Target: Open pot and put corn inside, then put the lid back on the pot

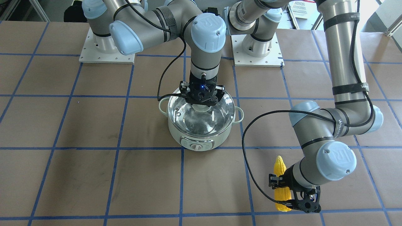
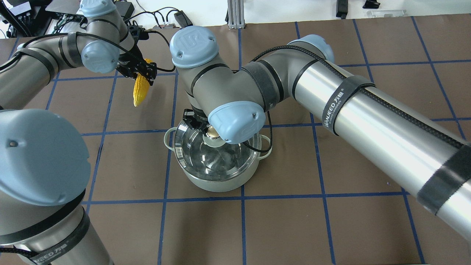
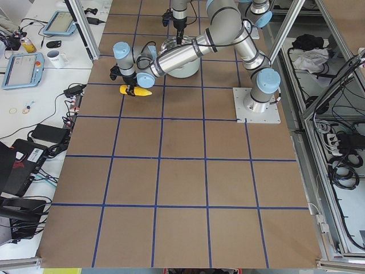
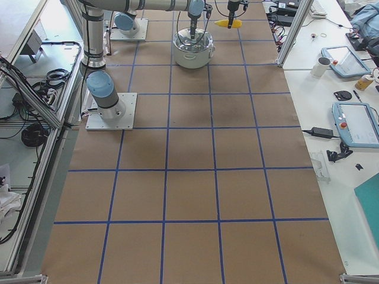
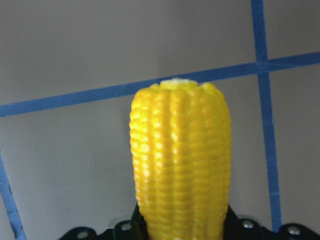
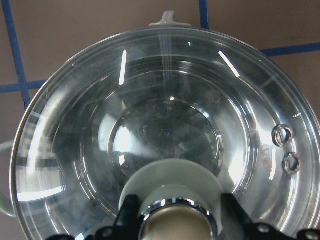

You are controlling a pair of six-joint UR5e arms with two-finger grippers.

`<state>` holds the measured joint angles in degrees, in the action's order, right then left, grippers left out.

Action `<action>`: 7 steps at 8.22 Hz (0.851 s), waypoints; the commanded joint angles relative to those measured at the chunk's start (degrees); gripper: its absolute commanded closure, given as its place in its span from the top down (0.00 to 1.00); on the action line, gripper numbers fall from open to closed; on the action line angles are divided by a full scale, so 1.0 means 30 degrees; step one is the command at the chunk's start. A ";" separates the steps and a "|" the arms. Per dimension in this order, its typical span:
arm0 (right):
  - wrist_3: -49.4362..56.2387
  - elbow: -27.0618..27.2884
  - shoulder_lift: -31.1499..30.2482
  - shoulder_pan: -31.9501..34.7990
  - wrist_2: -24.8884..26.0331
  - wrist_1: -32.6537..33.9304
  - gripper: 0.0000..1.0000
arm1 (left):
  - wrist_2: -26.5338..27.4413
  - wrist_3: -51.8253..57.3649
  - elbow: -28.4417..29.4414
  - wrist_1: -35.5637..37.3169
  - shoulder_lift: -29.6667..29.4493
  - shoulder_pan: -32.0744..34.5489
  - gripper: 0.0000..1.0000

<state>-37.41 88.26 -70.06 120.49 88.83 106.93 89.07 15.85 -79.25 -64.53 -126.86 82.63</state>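
While left pincer (image 1: pixel 282 185) clasps corn (image 1: pixel 279 168) (well aside), right pincer (image 1: pixel 202 106) closes around knob of lid (image 1: pixel 201 121) atop pot (image 1: pixel 176 133).

Glossy glass lid (image 1: pixel 204 121), shiny steel-lined pot (image 1: pixel 179 133), bumpy waxy corn (image 1: pixel 279 168), matt brown tabletop (image 1: pixel 94 125).

Straight below the right gripper (image 1: pixel 201 106) we find the lid (image 1: pixel 201 121), seated on the pot (image 1: pixel 201 138). Its knob (image 6: pixel 175 220) stands between that gripper's fingers (image 6: pixel 129 212); we cannot tell whether they touch it. The corn (image 1: pixel 279 168) sits clamped in the left gripper (image 1: pixel 281 185), sticking out both sides. From that gripper the pot stands well apart, to its right and nearer the robot's base.
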 commanded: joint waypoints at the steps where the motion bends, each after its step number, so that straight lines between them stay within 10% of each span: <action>1: -0.0010 -0.0065 -0.0084 -0.0028 -0.0021 -0.0019 0.49 | 0.0048 -0.0009 0.0020 -0.2474 0.2344 0.0024 0.00; 7: 0.0777 -0.0592 -0.1690 -0.0552 0.0095 -0.0573 0.36 | 0.0224 -0.0883 -0.0273 -0.5642 0.5953 0.0082 0.00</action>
<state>-36.81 86.98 -72.08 120.06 88.81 106.32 89.70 15.04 -79.75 -78.69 -111.68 82.76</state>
